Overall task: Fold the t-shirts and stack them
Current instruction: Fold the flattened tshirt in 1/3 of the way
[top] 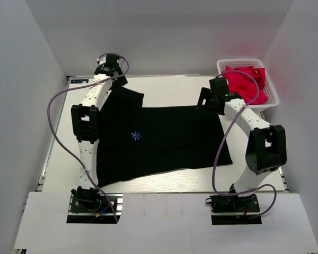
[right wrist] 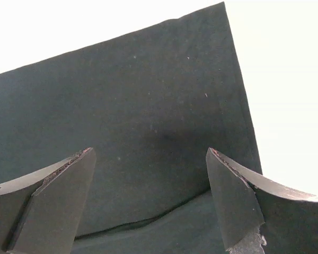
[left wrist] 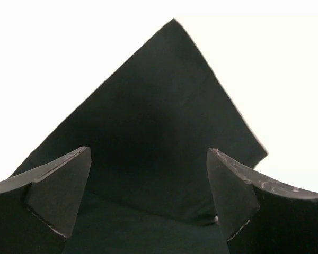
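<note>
A black t-shirt (top: 164,140) with a small light-blue starburst print (top: 136,136) lies spread flat on the white table (top: 164,87). My left gripper (top: 117,80) hangs over its far-left sleeve, jaws wide apart and holding nothing. In the left wrist view the pointed sleeve (left wrist: 159,116) lies below the open gripper (left wrist: 148,182). My right gripper (top: 205,100) is open over the shirt's far-right corner. The right wrist view shows that corner of black cloth (right wrist: 148,106), with a folded edge between the spread fingers (right wrist: 58,196).
A white mesh basket (top: 270,100) holding red cloth (top: 246,79) stands at the table's far right, just behind the right arm. White walls close in the table on the left, back and right. Purple cables loop beside both arms.
</note>
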You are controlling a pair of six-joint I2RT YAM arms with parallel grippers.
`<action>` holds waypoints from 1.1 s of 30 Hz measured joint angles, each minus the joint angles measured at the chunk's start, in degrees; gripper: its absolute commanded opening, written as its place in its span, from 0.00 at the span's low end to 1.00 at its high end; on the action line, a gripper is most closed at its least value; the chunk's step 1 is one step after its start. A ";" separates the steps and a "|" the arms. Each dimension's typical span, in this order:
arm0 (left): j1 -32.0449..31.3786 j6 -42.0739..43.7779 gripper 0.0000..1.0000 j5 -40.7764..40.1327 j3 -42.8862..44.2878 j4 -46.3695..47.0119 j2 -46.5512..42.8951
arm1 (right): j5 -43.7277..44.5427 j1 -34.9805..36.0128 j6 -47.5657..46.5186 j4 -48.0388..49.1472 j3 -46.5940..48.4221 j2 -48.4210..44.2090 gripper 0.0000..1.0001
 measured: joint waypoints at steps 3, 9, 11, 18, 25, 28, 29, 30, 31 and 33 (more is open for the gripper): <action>0.04 2.21 1.00 2.08 -7.63 1.64 -1.70 | -1.88 -0.22 -1.79 -0.02 0.72 2.05 0.90; 0.11 5.25 1.00 3.89 -14.43 5.68 -4.07 | -4.44 -0.20 -3.74 -0.02 0.68 3.39 0.90; 0.11 5.79 1.00 3.43 -10.19 4.35 -3.08 | -4.70 -0.24 -3.98 0.44 0.68 3.39 0.90; -0.39 5.92 1.00 2.62 -14.75 3.50 -7.26 | -6.58 -0.42 -4.59 1.42 0.31 3.39 0.90; -4.07 3.45 1.00 15.43 -58.36 8.83 -38.75 | -14.69 -0.37 -3.61 7.23 -12.17 -2.14 0.90; -6.67 1.51 1.00 20.94 -67.10 10.51 -52.87 | -17.70 -0.33 -3.30 8.41 -16.76 -4.35 0.90; -7.19 1.03 1.00 22.47 -68.78 11.15 -56.43 | -18.53 -0.31 -3.23 8.87 -17.97 -4.96 0.90; -7.41 0.76 1.00 23.71 -70.42 12.17 -59.06 | -19.12 -0.28 -3.21 9.29 -19.02 -5.55 0.90; -7.52 0.61 1.00 24.76 -72.46 13.16 -61.53 | -19.74 -0.31 -3.21 9.68 -20.15 -6.25 0.90; -7.67 0.26 1.00 25.75 -76.28 13.77 -63.54 | -20.24 -0.31 -3.21 9.84 -21.42 -7.28 0.90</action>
